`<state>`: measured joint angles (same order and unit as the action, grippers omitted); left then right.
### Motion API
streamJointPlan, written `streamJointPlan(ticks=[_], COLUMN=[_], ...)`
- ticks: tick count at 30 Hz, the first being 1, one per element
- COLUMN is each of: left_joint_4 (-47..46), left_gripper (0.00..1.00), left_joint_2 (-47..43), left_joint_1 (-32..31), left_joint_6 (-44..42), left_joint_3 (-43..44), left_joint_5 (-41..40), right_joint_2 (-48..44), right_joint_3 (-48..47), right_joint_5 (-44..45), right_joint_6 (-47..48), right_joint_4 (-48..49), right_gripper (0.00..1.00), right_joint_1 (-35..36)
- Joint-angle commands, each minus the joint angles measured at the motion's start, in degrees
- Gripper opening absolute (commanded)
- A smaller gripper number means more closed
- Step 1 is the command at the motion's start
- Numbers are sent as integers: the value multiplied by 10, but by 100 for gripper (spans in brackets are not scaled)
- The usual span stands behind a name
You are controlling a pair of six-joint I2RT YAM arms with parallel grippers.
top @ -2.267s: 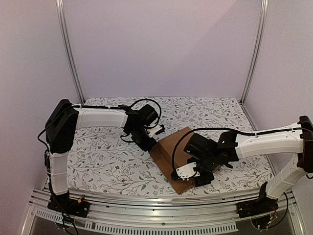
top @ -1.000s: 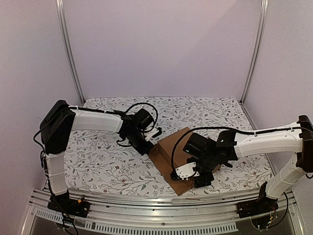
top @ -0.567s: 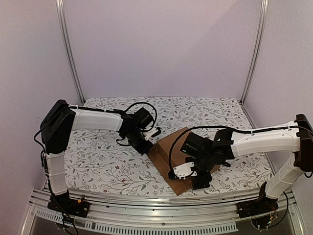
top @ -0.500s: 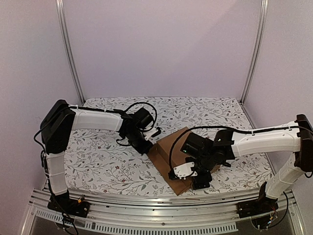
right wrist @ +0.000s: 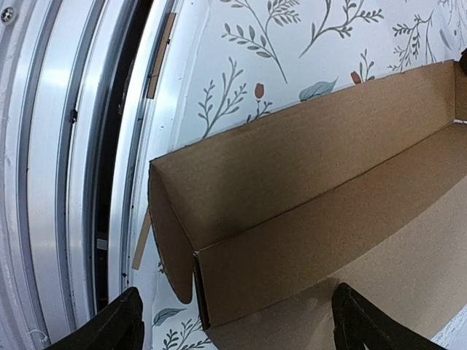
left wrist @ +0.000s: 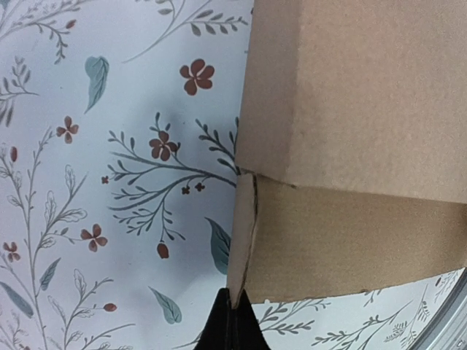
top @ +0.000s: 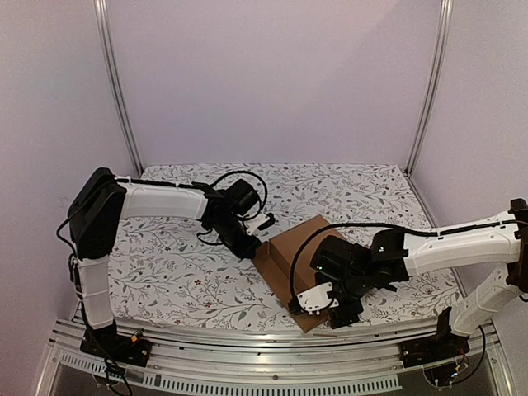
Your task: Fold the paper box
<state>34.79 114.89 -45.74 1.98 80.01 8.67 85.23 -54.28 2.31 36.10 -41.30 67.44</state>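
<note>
The paper box point(top: 289, 256) is a brown cardboard tray lying askew on the floral cloth, right of centre and close to the near edge. My left gripper point(top: 250, 247) is shut, with its tips against the box's left corner. In the left wrist view that gripper point(left wrist: 232, 324) touches the bottom corner of a side flap of the box point(left wrist: 350, 109). My right gripper point(top: 323, 304) hovers over the near end of the box. In the right wrist view it point(right wrist: 239, 328) stands wide open above the upright inner wall of the box point(right wrist: 306, 168), holding nothing.
The aluminium rail point(top: 247, 338) runs along the near table edge, right beside the box's near end point(right wrist: 73, 146). A thin tan strip point(right wrist: 162, 55) lies on that rail. Upright frame posts point(top: 117, 82) stand at the back corners.
My right gripper has opened wider and moved toward the near edge and a little to the right. The box's near end has shifted slightly. The left arm has hardly moved.
</note>
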Motion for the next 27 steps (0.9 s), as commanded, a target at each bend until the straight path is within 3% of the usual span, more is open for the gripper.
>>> streamJointPlan(ticks=[1,10,27], left_joint_4=[4,4,8], left_gripper=[0,0,0], left_joint_2=[8,14,25], left_joint_1=[-2,1,13], left_joint_6=[4,5,1], left_joint_3=[12,12,16], left_joint_5=[14,17,27], right_joint_2=[5,17,45], right_joint_3=[16,24,22], right_joint_5=[44,46,63], right_joint_6=[11,14,7], right_joint_4=[27,31,39], right_gripper=[88,85,66], right_joint_1=[26,27,27])
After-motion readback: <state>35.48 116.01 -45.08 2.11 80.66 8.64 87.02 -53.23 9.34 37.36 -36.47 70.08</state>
